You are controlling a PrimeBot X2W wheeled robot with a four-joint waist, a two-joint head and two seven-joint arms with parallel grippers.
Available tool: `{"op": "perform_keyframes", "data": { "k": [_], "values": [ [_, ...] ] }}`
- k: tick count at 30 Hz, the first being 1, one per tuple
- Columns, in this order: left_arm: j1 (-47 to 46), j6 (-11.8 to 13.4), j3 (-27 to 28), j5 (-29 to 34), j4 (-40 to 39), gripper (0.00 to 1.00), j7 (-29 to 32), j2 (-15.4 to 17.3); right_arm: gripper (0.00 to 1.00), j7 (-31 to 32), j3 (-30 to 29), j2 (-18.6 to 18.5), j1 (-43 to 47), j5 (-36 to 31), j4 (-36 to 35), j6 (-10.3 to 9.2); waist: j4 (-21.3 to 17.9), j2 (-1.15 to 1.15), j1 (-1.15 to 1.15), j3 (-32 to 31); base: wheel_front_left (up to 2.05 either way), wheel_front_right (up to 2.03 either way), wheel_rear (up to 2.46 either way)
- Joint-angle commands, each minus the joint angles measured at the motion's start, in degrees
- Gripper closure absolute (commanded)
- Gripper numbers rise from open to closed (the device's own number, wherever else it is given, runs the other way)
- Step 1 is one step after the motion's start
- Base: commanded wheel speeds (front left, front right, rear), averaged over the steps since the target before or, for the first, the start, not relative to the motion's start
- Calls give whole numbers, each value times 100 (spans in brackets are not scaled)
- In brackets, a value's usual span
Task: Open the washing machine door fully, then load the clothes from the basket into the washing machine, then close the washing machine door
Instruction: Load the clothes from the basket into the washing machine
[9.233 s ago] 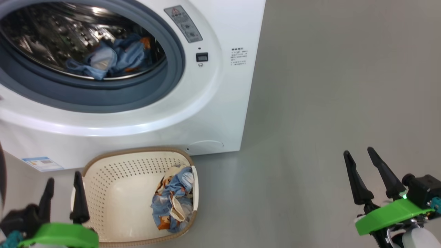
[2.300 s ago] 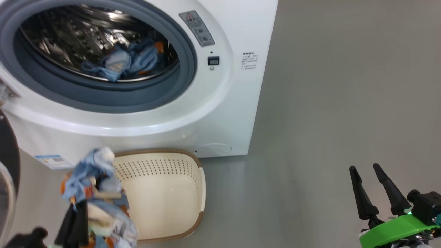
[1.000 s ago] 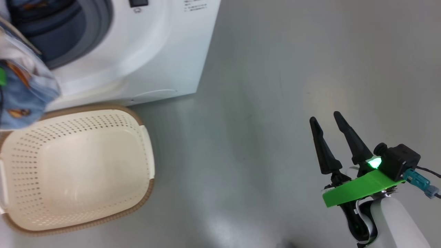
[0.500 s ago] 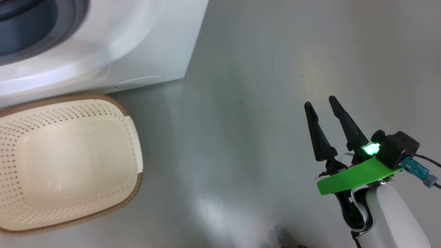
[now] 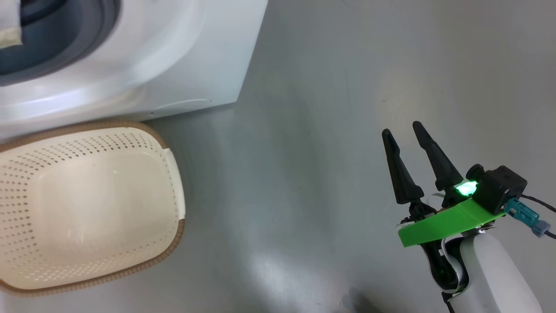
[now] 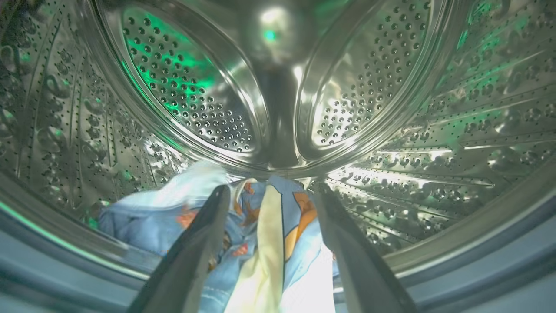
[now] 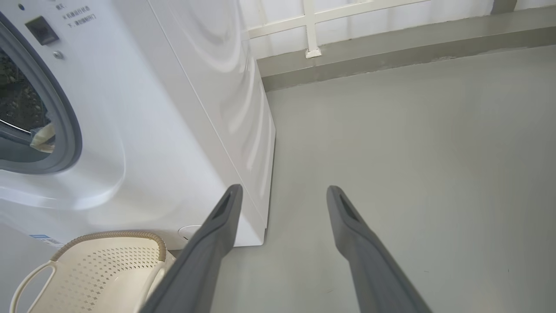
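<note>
My left gripper (image 6: 271,189) is inside the steel drum (image 6: 195,100) of the washing machine (image 5: 173,65). Its fingers are spread open around a blue and cream patterned garment (image 6: 278,243) that lies over more blue clothes (image 6: 143,221) on the drum floor. A pale strip of cloth (image 5: 8,30) shows at the grey gasket (image 5: 65,48). The cream basket (image 5: 26,208) stands empty on the floor before the machine. My right gripper (image 5: 402,128) hangs open over bare floor to the right, holding nothing. The washing machine door is out of view.
Grey floor (image 5: 325,108) stretches right of the machine. In the right wrist view my right gripper (image 7: 283,189) points past the machine's corner (image 7: 256,208) and the basket (image 7: 108,269), with a wall base and white railing (image 7: 310,30) beyond.
A pale strip of cloth has come into the head view's top left corner. The camera has shifted a little. My right gripper has moved down and a little sideways.
</note>
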Motion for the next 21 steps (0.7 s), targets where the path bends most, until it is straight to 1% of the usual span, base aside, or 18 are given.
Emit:
{"op": "perform_keyframes", "data": {
  "k": [1, 4, 7, 10, 21],
  "values": [
    [168, -9, 125, -18, -119, 0, -29, 218, 0, -28, 122, -36, 58, 33, -106, 8, 37, 0, 0, -70, 0, 0, 0],
    [414, -9, 247, -9, -210, 0, -29, 55, 0, -28, 117, -90, 94, 19, -91, 8, 108, 0, 0, -197, 0, 0, 0],
    [565, -9, 338, 43, -284, 0, -29, -20, 0, -28, 119, -124, 96, 14, -81, 8, 144, 0, 0, -262, 0, 0, 0],
    [812, -9, 559, 117, -399, 0, -29, -193, 0, -28, 118, -181, 100, 7, -70, 8, 209, 0, 0, -363, 0, 0, 0],
    [2143, -9, 737, 318, -1163, 0, -29, -675, 0, -28, 86, -393, 277, 5, 11, 8, 509, 0, 0, -839, 0, 0, 0]
  ]
}}
